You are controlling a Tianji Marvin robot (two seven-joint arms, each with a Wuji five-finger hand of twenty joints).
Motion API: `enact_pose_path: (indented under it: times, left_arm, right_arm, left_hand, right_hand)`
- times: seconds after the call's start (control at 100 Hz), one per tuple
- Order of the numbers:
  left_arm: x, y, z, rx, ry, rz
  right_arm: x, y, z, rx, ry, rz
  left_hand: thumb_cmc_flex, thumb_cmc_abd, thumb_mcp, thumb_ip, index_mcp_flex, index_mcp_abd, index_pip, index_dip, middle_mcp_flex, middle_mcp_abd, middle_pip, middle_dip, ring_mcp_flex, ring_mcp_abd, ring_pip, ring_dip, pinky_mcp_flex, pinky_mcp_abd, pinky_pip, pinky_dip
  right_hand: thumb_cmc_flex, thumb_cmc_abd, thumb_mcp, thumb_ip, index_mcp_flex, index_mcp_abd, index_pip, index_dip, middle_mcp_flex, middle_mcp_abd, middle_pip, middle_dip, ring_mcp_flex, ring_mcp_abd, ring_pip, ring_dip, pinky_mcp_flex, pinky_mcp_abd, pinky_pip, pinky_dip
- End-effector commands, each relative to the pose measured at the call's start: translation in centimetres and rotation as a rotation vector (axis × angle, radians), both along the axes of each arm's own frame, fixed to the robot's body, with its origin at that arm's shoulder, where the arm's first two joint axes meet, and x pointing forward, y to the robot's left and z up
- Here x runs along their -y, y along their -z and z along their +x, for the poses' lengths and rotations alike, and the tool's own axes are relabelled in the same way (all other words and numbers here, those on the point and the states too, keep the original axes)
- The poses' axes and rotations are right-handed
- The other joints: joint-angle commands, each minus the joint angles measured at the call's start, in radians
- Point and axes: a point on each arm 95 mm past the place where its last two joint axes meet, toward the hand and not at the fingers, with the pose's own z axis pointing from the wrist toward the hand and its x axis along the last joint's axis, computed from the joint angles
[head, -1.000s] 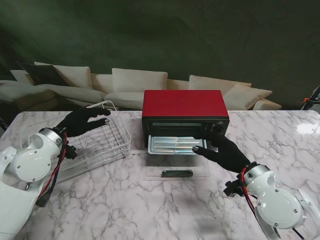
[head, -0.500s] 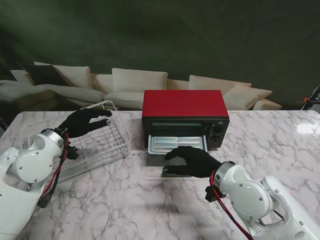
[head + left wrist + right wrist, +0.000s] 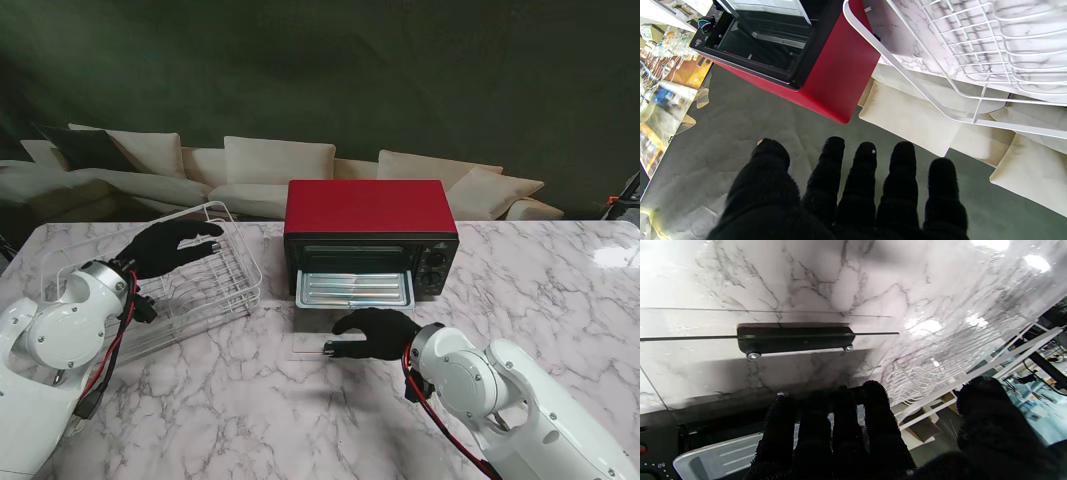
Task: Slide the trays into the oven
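The red oven (image 3: pixel 365 208) stands at the table's middle with its glass door (image 3: pixel 305 347) folded down flat on the marble. A silver ridged tray (image 3: pixel 355 290) sticks halfway out of the oven mouth. My right hand (image 3: pixel 375 330) hovers open over the door's near edge, covering most of the black door handle (image 3: pixel 795 338), fingers (image 3: pixel 826 433) spread and holding nothing. The tray's corner (image 3: pixel 723 460) shows behind them. My left hand (image 3: pixel 165 245) floats open over the white wire rack (image 3: pixel 205 285), left of the oven (image 3: pixel 786 50); its fingers (image 3: pixel 867 173) grip nothing.
The wire rack (image 3: pixel 973 66) lies tilted on the left part of the marble table (image 3: pixel 200 400). Sofas (image 3: pixel 270 165) stand behind the table's far edge. The oven's knobs (image 3: pixel 435 262) are on its right front.
My right hand has drawn back from the tray's front edge and swung left and nearer to me, onto the door handle. The left hand has hardly moved.
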Motion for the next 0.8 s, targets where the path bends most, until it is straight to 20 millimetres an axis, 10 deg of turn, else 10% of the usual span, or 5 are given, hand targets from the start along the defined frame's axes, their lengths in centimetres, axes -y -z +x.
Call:
enact_pose_path:
  times: [0.0, 0.79]
  left_arm:
    - [0.2, 0.2, -0.1, -0.014, 0.005, 0.003]
    - [0.0, 0.3, -0.2, -0.018, 0.004, 0.007]
  right_arm:
    - [0.5, 0.7, 0.6, -0.015, 0.025, -0.015]
    - [0.2, 1.2, 5.5, -0.011, 0.086, -0.035]
  left_hand:
    - [0.000, 0.040, -0.031, -0.011, 0.016, -0.016, 0.006, 0.009, 0.025, -0.002, 0.006, 0.008, 0.020, 0.007, 0.006, 0.016, -0.009, 0.026, -0.012, 0.022]
    - [0.001, 0.041, -0.030, -0.011, 0.015, -0.015, 0.006, 0.009, 0.024, -0.001, 0.005, 0.008, 0.018, 0.008, 0.005, 0.015, -0.008, 0.024, -0.013, 0.022]
  right_hand:
    - [-0.062, 0.028, -0.003, 0.017, -0.041, -0.027, 0.015, 0.005, -0.025, -0.020, 0.018, 0.009, -0.023, -0.029, -0.013, -0.016, -0.018, -0.038, -0.002, -0.016]
    - [-0.055, 0.025, 0.001, 0.018, -0.084, -0.049, 0.050, -0.019, -0.060, -0.050, 0.014, 0.003, -0.055, -0.058, -0.026, -0.033, -0.037, -0.040, -0.019, -0.033]
